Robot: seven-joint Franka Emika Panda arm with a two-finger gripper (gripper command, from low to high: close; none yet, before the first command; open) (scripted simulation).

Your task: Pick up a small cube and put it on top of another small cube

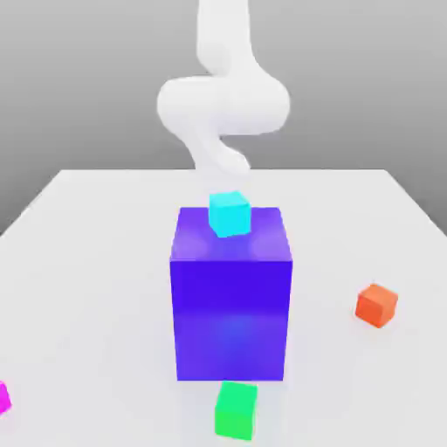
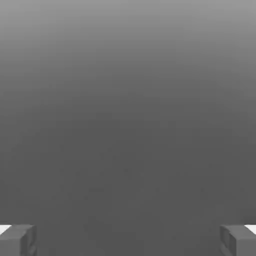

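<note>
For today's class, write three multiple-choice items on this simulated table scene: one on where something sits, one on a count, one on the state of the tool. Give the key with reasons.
1. Where is the cyan cube?
A. on the table beside the orange cube
B. on top of the large blue block
C. under the green cube

2. How many small cubes lie on the table surface itself?
A. one
B. three
C. five

3. How are the tool's fingers?
A. spread wide, nothing between
B. shut on a cube
C. shut on nothing

Key:
1 B, the cyan cube rests on the large blue block.
2 B, the orange cube, green cube and magenta cube.
3 A, the tool has its fingers at opposite edges of the hand view.
</note>
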